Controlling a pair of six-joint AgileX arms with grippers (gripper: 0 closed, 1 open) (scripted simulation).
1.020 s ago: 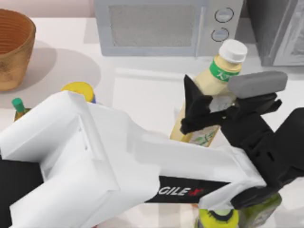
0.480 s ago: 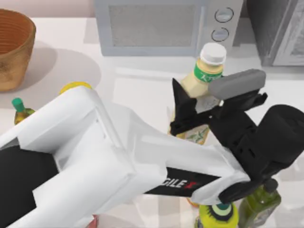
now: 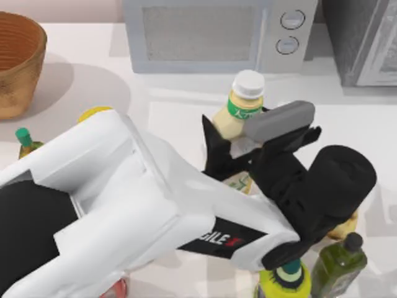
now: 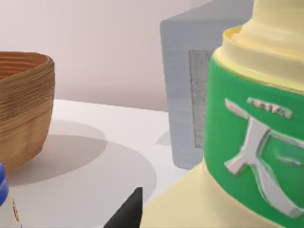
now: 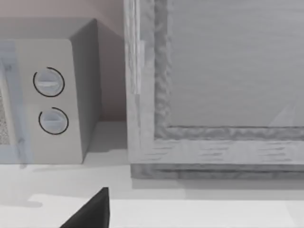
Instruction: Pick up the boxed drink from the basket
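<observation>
Cream-yellow boxed drink sits clamped in my left tool, lifted above the desk in front of the microwave, its white cap tilted toward the back. The basket stands well apart at the desk's far left. In the left wrist view the drink's green band is very close, with the basket beyond it.

The boxed drink is pale cream-yellow with a green band and white cap, the basket is brown woven wicker, the microwave is grey with 2 round dials, and the table is white.
</observation>
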